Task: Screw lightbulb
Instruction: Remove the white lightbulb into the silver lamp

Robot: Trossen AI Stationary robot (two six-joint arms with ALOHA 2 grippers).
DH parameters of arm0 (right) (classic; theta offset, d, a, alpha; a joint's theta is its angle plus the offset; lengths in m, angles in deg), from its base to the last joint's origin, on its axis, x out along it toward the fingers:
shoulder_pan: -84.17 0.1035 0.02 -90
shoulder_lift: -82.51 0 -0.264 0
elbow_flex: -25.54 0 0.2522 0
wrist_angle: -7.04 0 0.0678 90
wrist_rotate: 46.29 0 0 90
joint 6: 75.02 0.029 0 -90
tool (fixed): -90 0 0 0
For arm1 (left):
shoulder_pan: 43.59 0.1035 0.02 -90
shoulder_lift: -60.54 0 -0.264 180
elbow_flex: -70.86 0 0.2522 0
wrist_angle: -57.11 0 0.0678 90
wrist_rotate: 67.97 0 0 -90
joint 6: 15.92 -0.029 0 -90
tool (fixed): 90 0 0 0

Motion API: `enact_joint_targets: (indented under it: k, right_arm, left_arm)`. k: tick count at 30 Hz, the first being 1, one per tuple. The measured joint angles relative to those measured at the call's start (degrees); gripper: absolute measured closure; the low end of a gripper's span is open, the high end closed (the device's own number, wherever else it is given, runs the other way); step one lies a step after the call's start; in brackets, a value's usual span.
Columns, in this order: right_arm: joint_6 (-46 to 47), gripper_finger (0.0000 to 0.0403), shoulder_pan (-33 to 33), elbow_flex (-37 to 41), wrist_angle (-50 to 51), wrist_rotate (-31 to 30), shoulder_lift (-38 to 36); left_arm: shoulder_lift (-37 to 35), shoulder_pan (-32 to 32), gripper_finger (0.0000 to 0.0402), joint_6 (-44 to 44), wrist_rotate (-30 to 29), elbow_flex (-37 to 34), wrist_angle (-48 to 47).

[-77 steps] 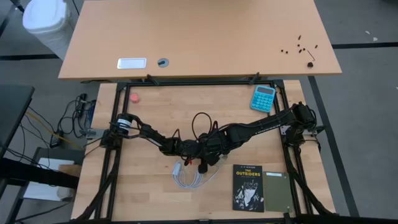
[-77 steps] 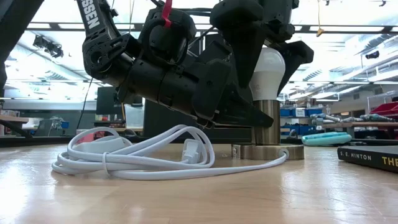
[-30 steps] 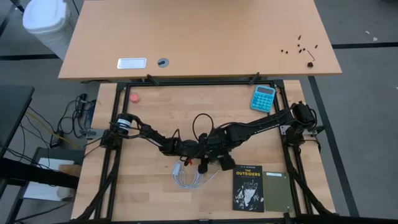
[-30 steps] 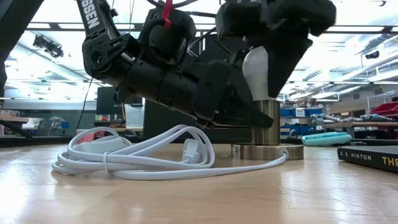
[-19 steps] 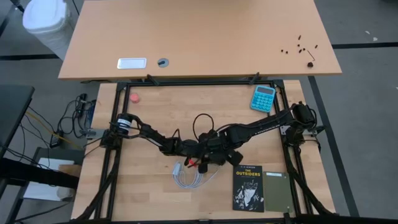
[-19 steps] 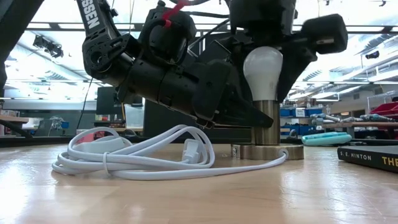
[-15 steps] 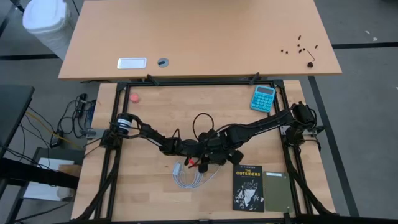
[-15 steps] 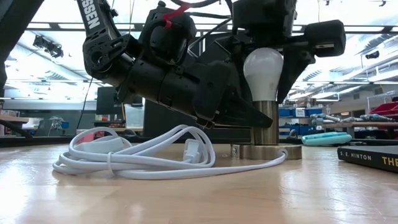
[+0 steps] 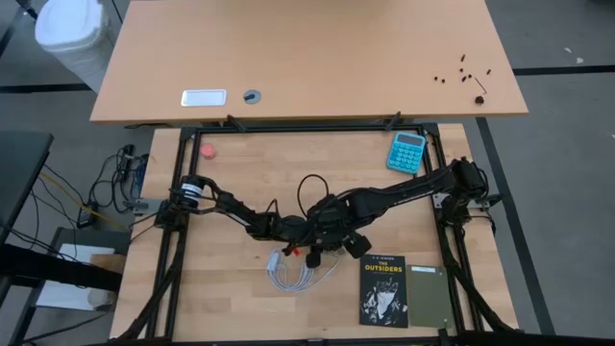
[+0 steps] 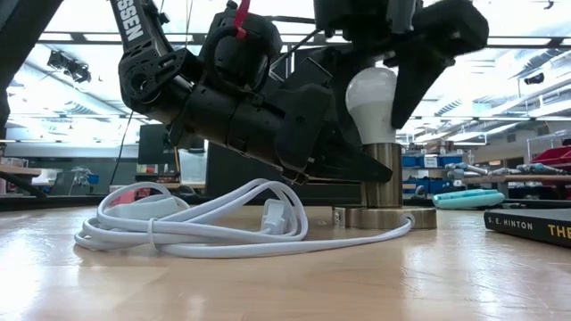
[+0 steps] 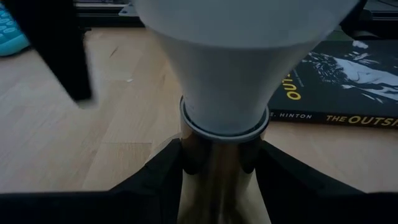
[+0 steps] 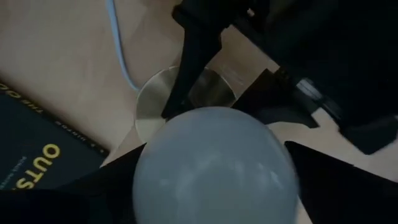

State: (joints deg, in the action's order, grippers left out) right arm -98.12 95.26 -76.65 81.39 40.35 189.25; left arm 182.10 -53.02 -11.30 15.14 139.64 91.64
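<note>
The white lightbulb (image 10: 370, 94) stands upright in the silvery socket (image 10: 385, 178), whose round base (image 10: 384, 217) rests on the table's middle. My left gripper (image 11: 221, 171) is shut on the socket's column just under the bulb. My right gripper (image 12: 214, 165) hangs over the bulb, pointing down and open. Its fingers (image 10: 419, 76) stand around the bulb's dome (image 12: 211, 155); I cannot tell whether either finger touches it. My left gripper pinches the socket's upright metal column (image 11: 217, 162) between its two fingers (image 11: 161, 171), right below the bulb's neck. The fingers come slanting down from the table's left and lie across the column. The socket stands upright with its base on the table.
A coiled white cable (image 10: 196, 223) lies on the table near the socket, toward the near edge (image 9: 293, 274). A black book (image 9: 384, 288) lies at the near right, a blue calculator (image 9: 405, 151) at the far right, a small pink thing (image 9: 207, 152) at the far left.
My right gripper has rolled about the bulb while pointing down, then opened and let go of the dome. The bulb stays upright in the socket.
</note>
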Motion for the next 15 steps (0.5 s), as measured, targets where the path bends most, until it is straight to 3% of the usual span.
enact_joint_targets:
  k: [7,15]
  right_arm:
    - [3.5,0.0006,1.2,-4.7,5.5,-0.6,-0.2]
    - [15.7,0.0012,3.6,-9.6,19.4,-2.6,-0.4]
  left_arm:
    - [0.0,0.0,0.0224,-0.1,-0.1,0.0,-0.1]
    - [0.0,0.0,0.0224,0.0,-0.3,0.0,-0.2]
